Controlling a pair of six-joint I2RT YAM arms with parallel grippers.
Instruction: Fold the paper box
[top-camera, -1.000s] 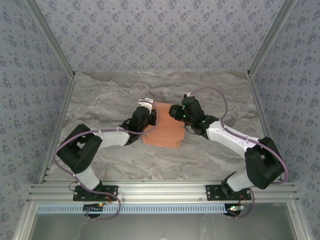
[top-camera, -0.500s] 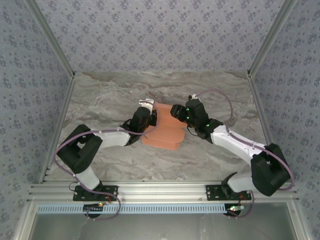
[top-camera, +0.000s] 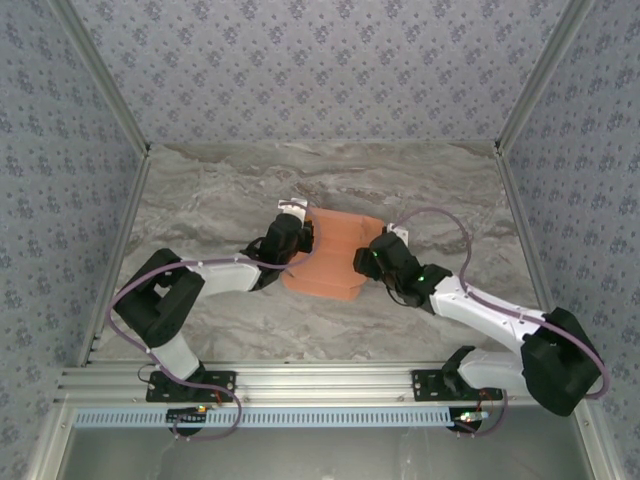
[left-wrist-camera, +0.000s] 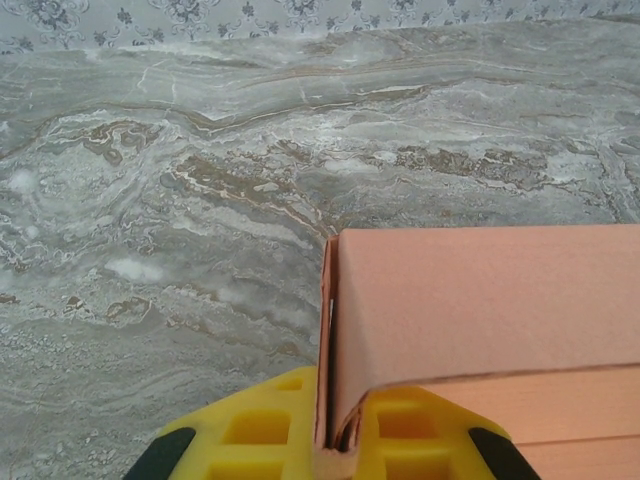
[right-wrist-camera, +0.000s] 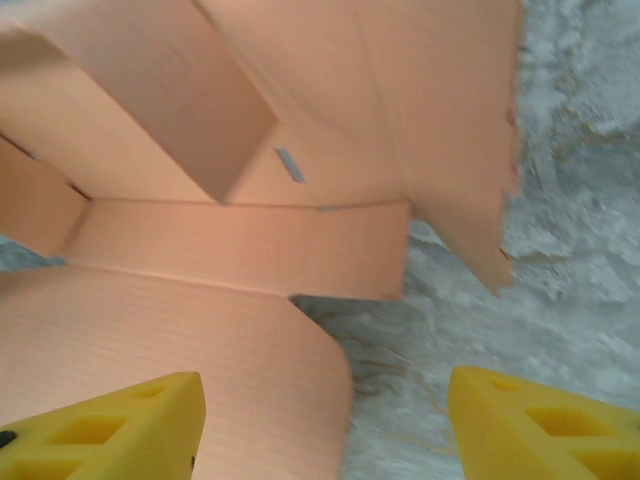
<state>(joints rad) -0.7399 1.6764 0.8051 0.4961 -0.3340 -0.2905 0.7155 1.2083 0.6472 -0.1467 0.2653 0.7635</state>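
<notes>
The salmon-orange paper box (top-camera: 335, 250) lies half folded in the middle of the marble table (top-camera: 220, 190). My left gripper (top-camera: 298, 236) is at its left side, shut on an upright wall of the card; the left wrist view has that wall (left-wrist-camera: 480, 300) pinched between the yellow fingers (left-wrist-camera: 250, 435) of the gripper (left-wrist-camera: 338, 445). My right gripper (top-camera: 366, 262) sits at the box's right edge, open. Seen from the right wrist, its jaws (right-wrist-camera: 325, 430) stand wide apart over a rounded flap (right-wrist-camera: 200, 350) and bare table, holding nothing.
Metal frame rails (top-camera: 120, 250) and patterned walls (top-camera: 320, 70) close in the table at left, right and back. Bare marble lies all round the box. The right arm's purple cable (top-camera: 440, 215) loops over the table to the box's right.
My right gripper has opened wider, moved away from the box's far right side and drawn back toward the near right. The far right panel now lies uncovered. The left gripper has held still.
</notes>
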